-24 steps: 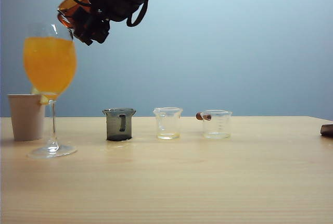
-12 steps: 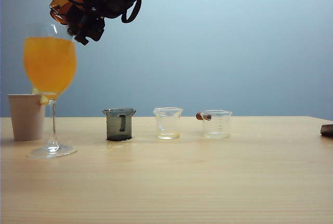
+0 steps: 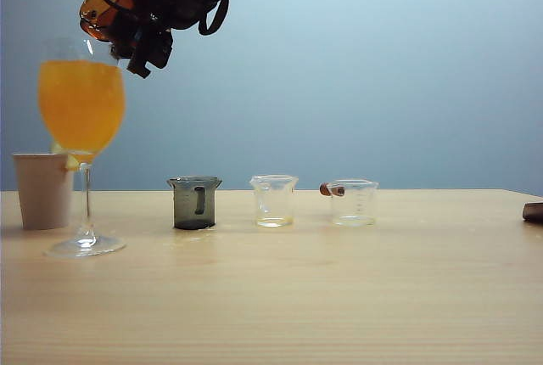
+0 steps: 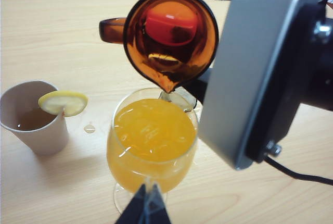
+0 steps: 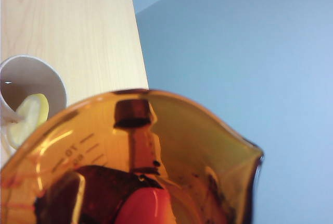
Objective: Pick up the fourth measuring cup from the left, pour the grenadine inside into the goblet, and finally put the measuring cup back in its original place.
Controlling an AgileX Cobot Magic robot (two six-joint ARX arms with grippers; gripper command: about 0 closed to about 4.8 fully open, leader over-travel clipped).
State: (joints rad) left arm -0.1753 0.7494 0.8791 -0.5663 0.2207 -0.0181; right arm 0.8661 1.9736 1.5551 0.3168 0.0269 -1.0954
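The amber-brown fourth measuring cup (image 3: 102, 11) hangs high at the upper left, tipped with its lip down over the goblet (image 3: 81, 110). My right gripper (image 3: 129, 32) is shut on it. From the left wrist the cup (image 4: 171, 36) shows its mouth, and the spout sits just above the goblet's rim (image 4: 120, 110). Something red shows through the cup (image 5: 156, 130). The goblet holds orange liquid nearly to the brim. My left gripper (image 4: 147, 208) hovers above the goblet's near side, its fingers together with nothing between them.
A beige paper cup (image 3: 42, 189) with a lemon slice (image 4: 63, 102) stands left of the goblet. A smoky grey cup (image 3: 194, 202) and two clear cups (image 3: 273, 200) (image 3: 353, 202) line up on the table. A dark object (image 3: 533, 210) lies at the right edge.
My right gripper carried the amber cup a little up and to the left and rolled it further over the goblet. The left gripper and the table's objects stayed put.
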